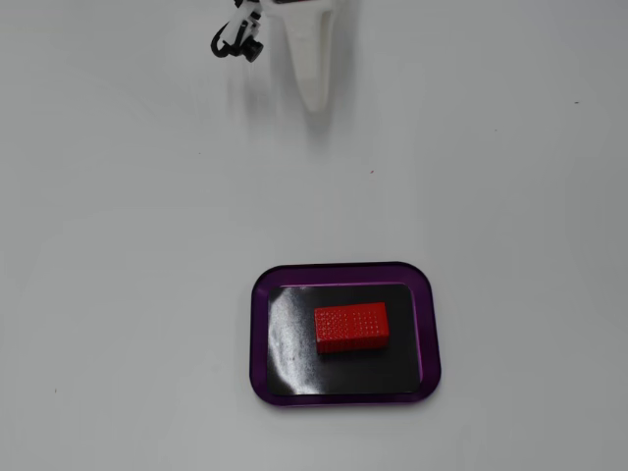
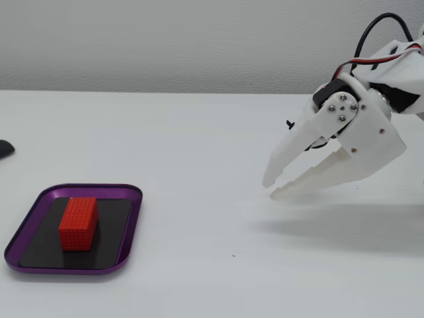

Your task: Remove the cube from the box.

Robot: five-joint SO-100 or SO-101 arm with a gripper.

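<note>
The red cube [image 1: 350,328] lies flat on the black floor of the purple-rimmed box [image 1: 259,339], a little right of its middle in a fixed view. In the other fixed view the cube [image 2: 78,223] stands in the box [image 2: 134,222] at the lower left. My white gripper [image 2: 270,189] hovers low over the table far to the right of the box, fingers pointing down and left with the tips together, holding nothing. From above, the gripper [image 1: 316,98] is at the top edge, well away from the box.
A black cable loop [image 1: 235,39] hangs beside the gripper at the top. A dark object [image 2: 4,148] lies at the left edge of the table. White tabletop surrounds the box, with a grey wall behind.
</note>
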